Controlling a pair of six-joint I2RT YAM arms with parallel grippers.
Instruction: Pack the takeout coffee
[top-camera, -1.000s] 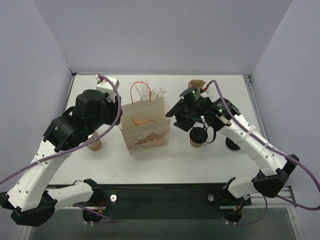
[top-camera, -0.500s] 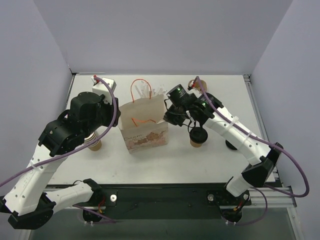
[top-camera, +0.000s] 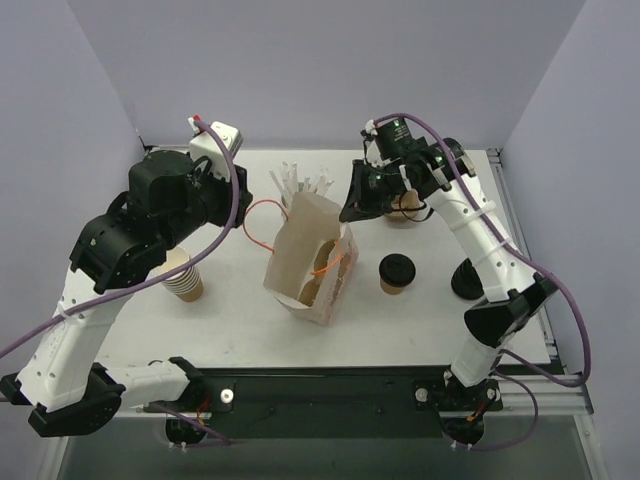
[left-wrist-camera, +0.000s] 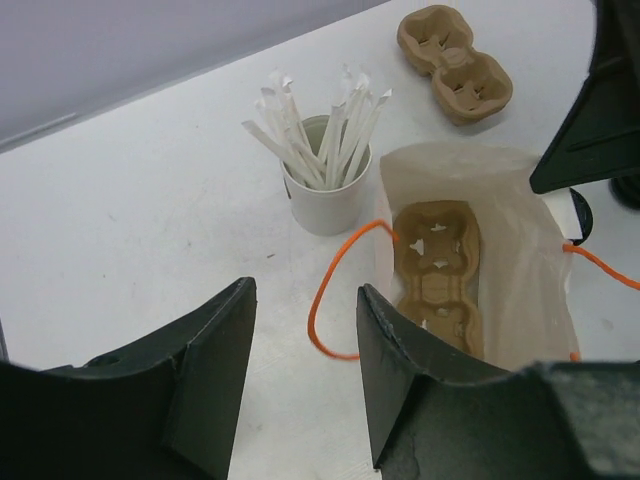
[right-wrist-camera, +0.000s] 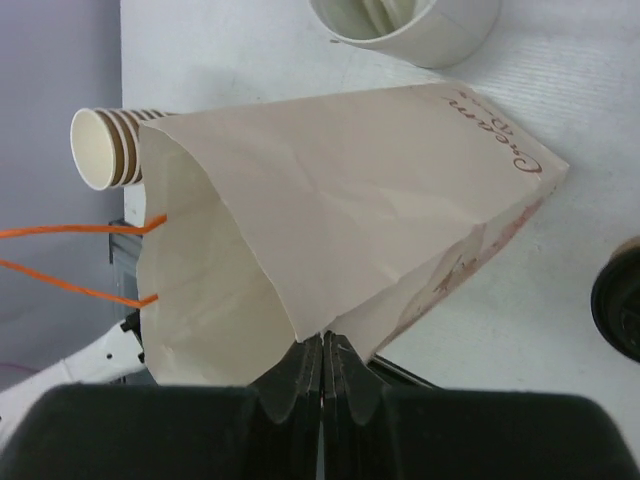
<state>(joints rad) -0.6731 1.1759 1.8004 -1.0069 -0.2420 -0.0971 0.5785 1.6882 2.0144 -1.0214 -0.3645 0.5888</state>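
Right gripper (right-wrist-camera: 322, 362) was pinched shut on the rim of the tilted paper bag (right-wrist-camera: 340, 200), left gripper (left-wrist-camera: 303, 310) hung part open and empty above it, and the takeout coffee (top-camera: 397, 274) stood upright on the table (top-camera: 430, 330) near the bag's right side.

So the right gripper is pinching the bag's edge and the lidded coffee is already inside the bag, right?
No. The right gripper does pinch the edge of the paper bag, but the takeout coffee is not inside: the top view shows it standing on the table beside the bag, which holds a cup carrier.
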